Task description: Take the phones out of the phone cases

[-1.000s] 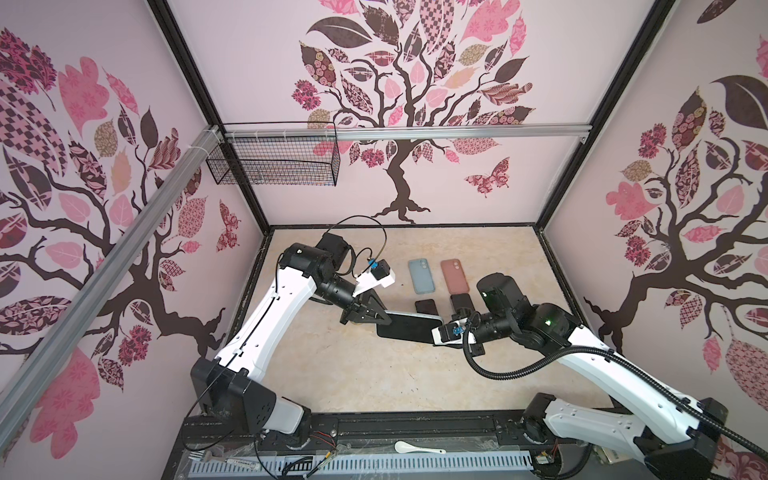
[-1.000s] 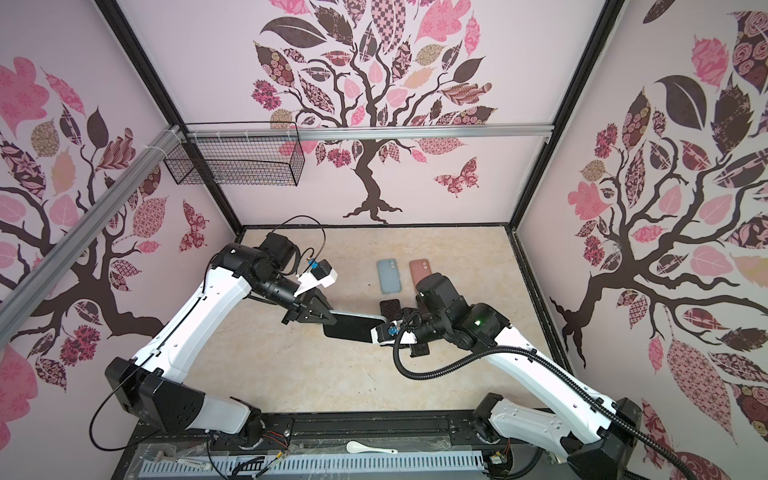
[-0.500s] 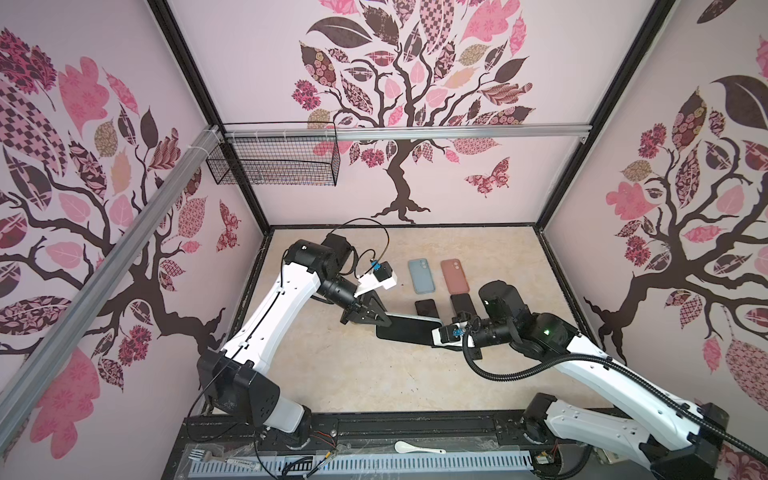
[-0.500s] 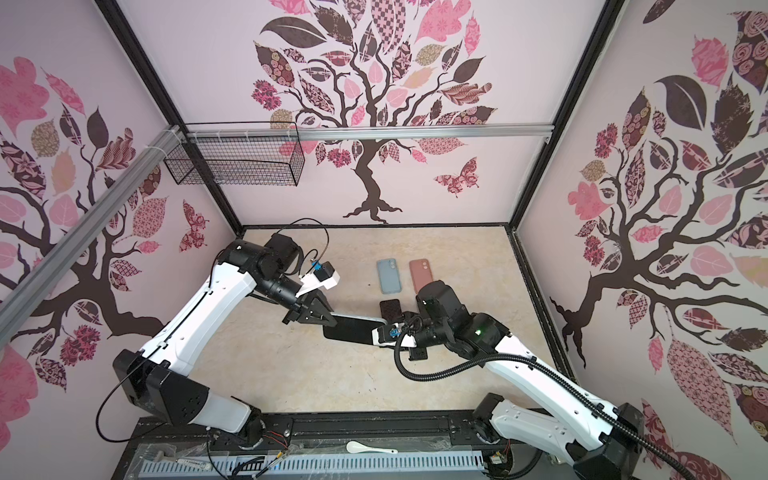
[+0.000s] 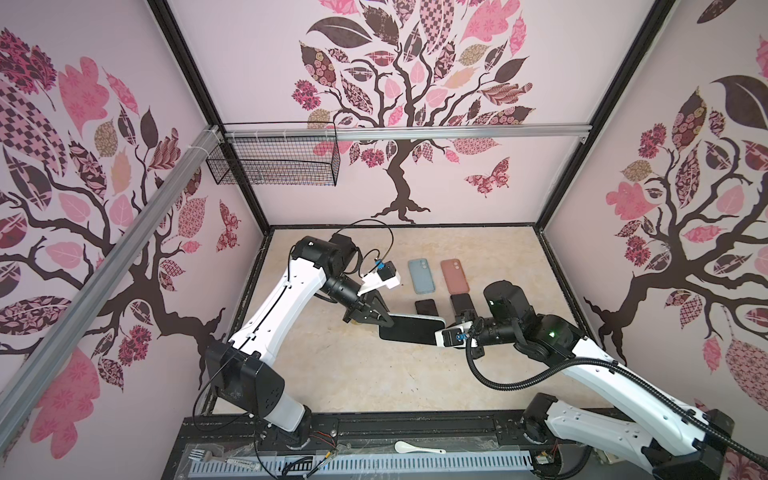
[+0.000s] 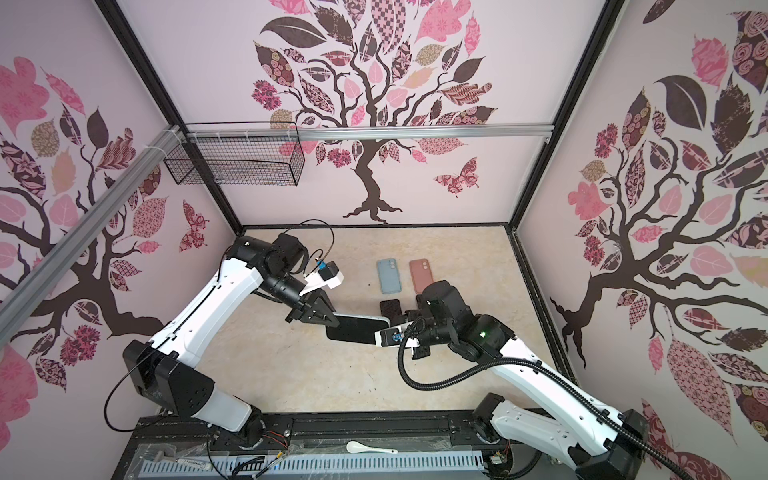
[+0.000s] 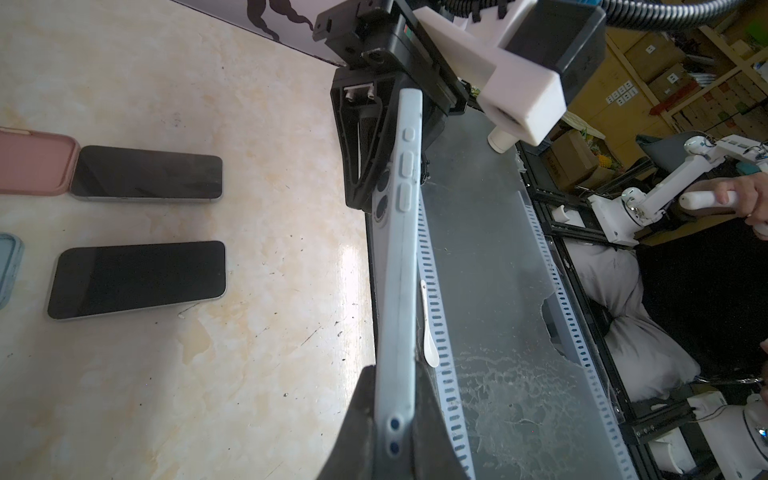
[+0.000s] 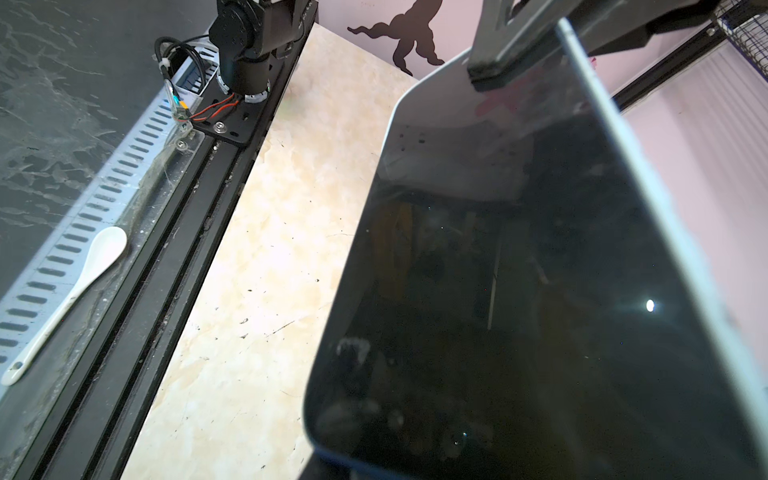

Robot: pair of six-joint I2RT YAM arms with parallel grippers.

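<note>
**Left gripper**: closed on one short end of the phone. In the left wrist view its two dark fingers sit on either face of that end. In the right wrist view one pad presses on the glass.

**Right gripper**: closed on the opposite short end. One black finger lies along the back by the camera lenses. In both top views its tips are hidden under the white wrist camera mount.

**Phone**: held off the desk between the two grippers, roughly level and spanning the gap between them. The dark screen faces up in both top views. It is seated in the phone case.

**Phone case**: pale blue. Its side edge with button covers runs the full length of the phone in the left wrist view.

**On the desk, behind the held phone**
- Blue case and pink case, side by side near the back wall.
- Two bare phones, screens up, one just in front of each case.

**Front rail**
- White spoon, lying on the slotted strip ahead of the desk edge.

**Back left corner**
- Wire basket, hung from the aluminium bar well above the desk.
</note>
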